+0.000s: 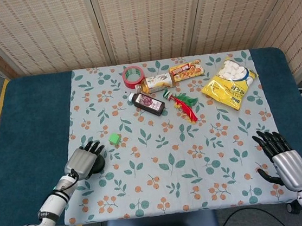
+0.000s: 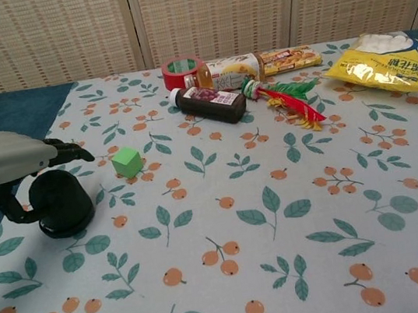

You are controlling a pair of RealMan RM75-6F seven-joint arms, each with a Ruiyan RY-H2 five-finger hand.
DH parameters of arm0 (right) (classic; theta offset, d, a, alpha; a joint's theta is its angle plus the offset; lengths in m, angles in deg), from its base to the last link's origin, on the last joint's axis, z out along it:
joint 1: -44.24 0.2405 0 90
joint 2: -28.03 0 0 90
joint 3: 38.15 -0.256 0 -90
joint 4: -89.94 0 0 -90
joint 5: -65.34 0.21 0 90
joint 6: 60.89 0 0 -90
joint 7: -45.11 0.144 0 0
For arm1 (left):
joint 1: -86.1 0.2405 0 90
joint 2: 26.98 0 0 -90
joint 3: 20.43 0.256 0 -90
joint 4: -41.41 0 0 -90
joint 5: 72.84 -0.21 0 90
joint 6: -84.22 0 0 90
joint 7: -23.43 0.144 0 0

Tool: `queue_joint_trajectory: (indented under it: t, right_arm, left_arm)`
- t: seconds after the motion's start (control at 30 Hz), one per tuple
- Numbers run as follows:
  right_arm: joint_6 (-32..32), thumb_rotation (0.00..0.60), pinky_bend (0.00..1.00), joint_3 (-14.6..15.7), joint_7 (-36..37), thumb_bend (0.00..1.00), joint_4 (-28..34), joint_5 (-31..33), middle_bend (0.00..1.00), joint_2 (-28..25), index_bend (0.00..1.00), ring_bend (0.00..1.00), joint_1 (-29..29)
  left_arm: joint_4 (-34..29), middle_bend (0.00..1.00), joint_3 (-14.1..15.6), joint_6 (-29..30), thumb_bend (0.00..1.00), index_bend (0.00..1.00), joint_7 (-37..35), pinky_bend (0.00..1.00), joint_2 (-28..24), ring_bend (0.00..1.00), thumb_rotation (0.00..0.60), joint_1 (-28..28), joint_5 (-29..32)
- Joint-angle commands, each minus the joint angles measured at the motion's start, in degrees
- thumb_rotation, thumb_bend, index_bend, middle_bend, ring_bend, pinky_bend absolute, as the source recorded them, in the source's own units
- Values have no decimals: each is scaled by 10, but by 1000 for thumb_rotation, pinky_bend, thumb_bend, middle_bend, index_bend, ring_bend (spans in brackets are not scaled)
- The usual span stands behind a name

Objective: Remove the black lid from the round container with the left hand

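Observation:
The black round container (image 2: pixel 62 206) stands near the cloth's left edge, its black lid (image 2: pixel 57 181) on top. In the head view the container (image 1: pixel 98 164) peeks out from under my left hand (image 1: pixel 81 160). My left hand (image 2: pixel 6 158) hovers just over the lid, fingers stretched out above it, and its thumb hangs down by the container's left side. Nothing is held in it. My right hand (image 1: pixel 281 157) hovers at the table's front right with its fingers apart and empty; the chest view does not show it.
A green cube (image 2: pixel 126 162) sits just right of the container. Further back lie a red tape roll (image 2: pixel 181 71), a dark bottle (image 2: pixel 209 103), snack packs (image 2: pixel 286 58), a red-green feather toy (image 2: pixel 289 101) and a yellow bag (image 2: pixel 385 59).

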Motion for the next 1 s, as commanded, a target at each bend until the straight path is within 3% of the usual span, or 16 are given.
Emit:
queue_joint_trajectory:
  t: [0.03, 0.23, 0.4, 0.57, 1.0]
  right_arm:
    - [2, 600, 0, 1, -1, 175, 0, -1, 0, 0, 0, 0, 1]
    - [-4, 600, 0, 3, 3, 175, 2, -6, 0, -1, 0, 0, -1]
    - [-2, 600, 0, 5, 1, 175, 2, -9, 0, -1, 0, 0, 0]
    - [-1, 600, 0, 4, 1, 175, 2, -8, 0, -1, 0, 0, 0]
    - [-4, 600, 0, 5, 4, 175, 2, -10, 0, -2, 0, 0, -1]
  left_arm:
    - [-29, 234, 2, 29, 416, 223, -6, 411, -22, 201, 600, 17, -37]
    - [-52, 250, 6, 49, 415, 239, -18, 442, -48, 219, 600, 39, -71]
    - [-38, 2, 3, 50, 392, 2, -38, 260, -48, 1, 600, 53, -100]
    - [-27, 0, -3, 42, 366, 0, -45, 167, -45, 0, 600, 58, -121]
    - [18, 0, -17, -15, 331, 0, -26, 163, -16, 0, 600, 46, -44]
